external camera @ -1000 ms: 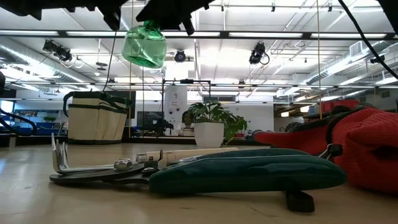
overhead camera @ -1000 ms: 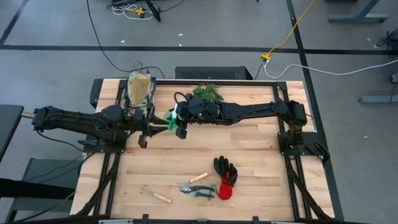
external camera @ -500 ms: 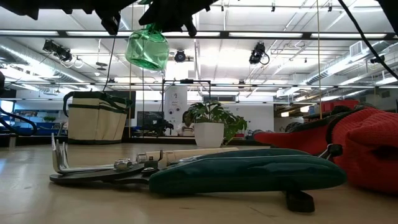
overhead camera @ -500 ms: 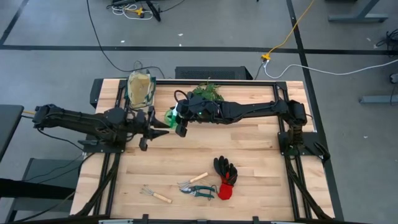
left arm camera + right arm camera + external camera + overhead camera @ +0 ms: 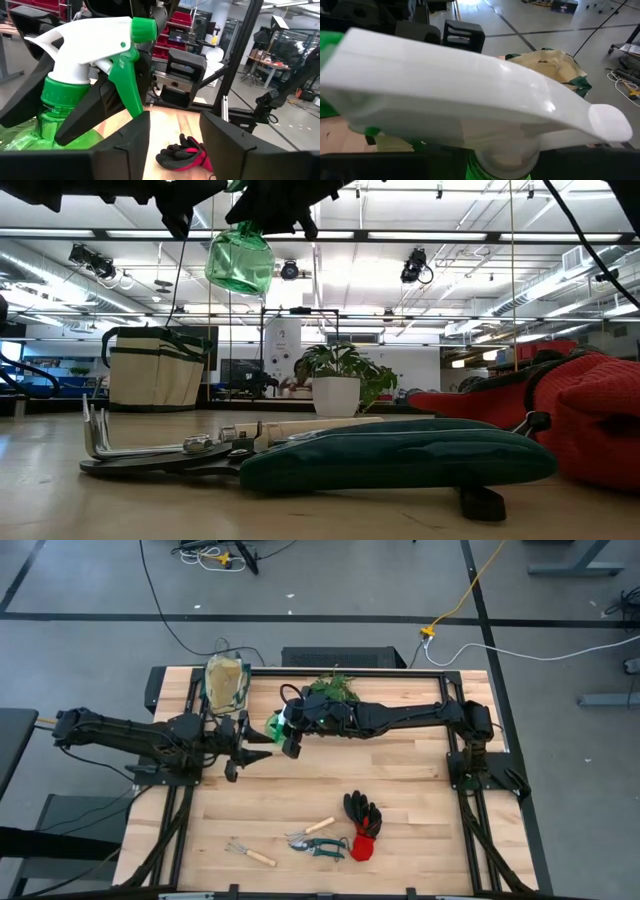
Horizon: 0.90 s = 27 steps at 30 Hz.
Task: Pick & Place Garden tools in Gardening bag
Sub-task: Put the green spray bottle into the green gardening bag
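A green spray bottle [image 5: 273, 726] with a white trigger head [image 5: 85, 35] hangs in the air in my right gripper [image 5: 288, 732], in front of the beige gardening bag [image 5: 226, 683] at the far left. My left gripper [image 5: 250, 741] is open close beside the bottle; its fingers [image 5: 122, 147] stand level, pointing at it, and hold nothing. The black-and-red gloves [image 5: 363, 825], teal-handled shears [image 5: 320, 845], a wooden-handled tool [image 5: 318, 826] and a small rake [image 5: 250, 855] lie on the table near the front edge. My right gripper pinches the spray bottle between its two dark fingers [image 5: 107, 97] at the neck just under the white trigger head [image 5: 470, 95]. The fingers reach in from the table's right side. The bottle hangs below them [image 5: 240, 258], slightly tilted and lifted well clear of the table.
A leafy plant in a white pot [image 5: 335, 688] stands at the far edge, right of the bag. A dark frame runs along the table's far edge [image 5: 340, 670]. Bare wood lies between the arms and the tools at the front [image 5: 300, 790].
My right gripper has held the spray bottle almost still. The bottle has tipped slightly and stays lifted clear.
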### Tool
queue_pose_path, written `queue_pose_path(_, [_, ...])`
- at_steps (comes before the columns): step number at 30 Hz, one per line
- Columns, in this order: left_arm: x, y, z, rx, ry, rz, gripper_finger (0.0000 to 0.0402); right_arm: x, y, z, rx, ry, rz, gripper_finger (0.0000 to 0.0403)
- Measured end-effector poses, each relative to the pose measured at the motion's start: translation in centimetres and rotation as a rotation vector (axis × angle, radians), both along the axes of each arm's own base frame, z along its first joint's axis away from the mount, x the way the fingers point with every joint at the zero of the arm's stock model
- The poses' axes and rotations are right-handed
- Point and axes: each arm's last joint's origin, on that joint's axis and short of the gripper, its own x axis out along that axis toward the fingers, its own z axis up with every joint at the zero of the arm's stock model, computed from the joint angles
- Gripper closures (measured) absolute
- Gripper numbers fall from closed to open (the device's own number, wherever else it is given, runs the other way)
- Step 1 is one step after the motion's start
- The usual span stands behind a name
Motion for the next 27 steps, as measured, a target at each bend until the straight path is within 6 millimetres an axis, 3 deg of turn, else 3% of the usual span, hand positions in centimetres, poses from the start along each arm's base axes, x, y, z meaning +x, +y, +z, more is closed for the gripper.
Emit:
queue_pose_path(5, [0.0,0.0,0.0,0.001,0.003,0.002,0.0198,0.0,0.2,-0.1,-0.009,0.009,-0.016,0.0266])
queue_pose_path(27, [0.5,0.0,-0.4,-0.024,0.026,0.000,0.0200,0.0,1.1,0.1,-0.032,-0.008,-0.012,0.0266])
